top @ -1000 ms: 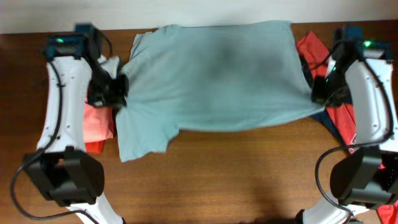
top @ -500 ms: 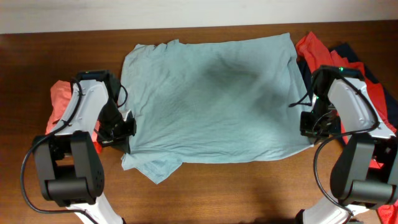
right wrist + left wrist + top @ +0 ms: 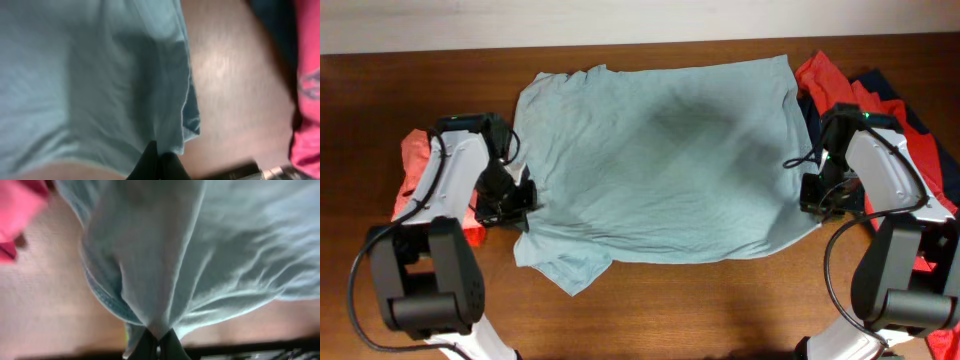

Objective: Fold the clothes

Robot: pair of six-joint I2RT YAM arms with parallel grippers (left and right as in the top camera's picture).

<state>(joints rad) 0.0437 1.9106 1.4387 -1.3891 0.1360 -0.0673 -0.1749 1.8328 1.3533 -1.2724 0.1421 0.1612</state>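
Grey-blue T-shirt point(image 3: 660, 160) is spread mostly flat across the back-centre of the table point(image 3: 720, 300). Its top edge runs along the far side, and one sleeve point(image 3: 565, 265) sticks out at the near-left corner.

Left gripper point(image 3: 517, 200) is at the shirt's left edge, just above that sleeve. Its fingers are pinched tight on the cloth. In the left wrist view the fabric gathers into long folds that converge right into the closed tips, with no gap between them.

Right gripper point(image 3: 813, 193) is at the shirt's right edge, near the lower corner. Its fingers are also clamped together on the fabric (the stitched hem runs down into the tips in the right wrist view).

Both pinch points look slightly raised off the wood, but the wrist views are blurry, so I can't say for sure.

Other clothes:
- Coral-orange shirt point(image 3: 412, 160) is bunched under and beside the left arm, touching or just beside the grey-blue one's left edge.
- Red shirt point(image 3: 830, 85) lies crumpled at the right, tucked against the grey-blue shirt's top-right corner.
- Navy shirt point(image 3: 895, 95) lies with the red one, partly under the right arm.
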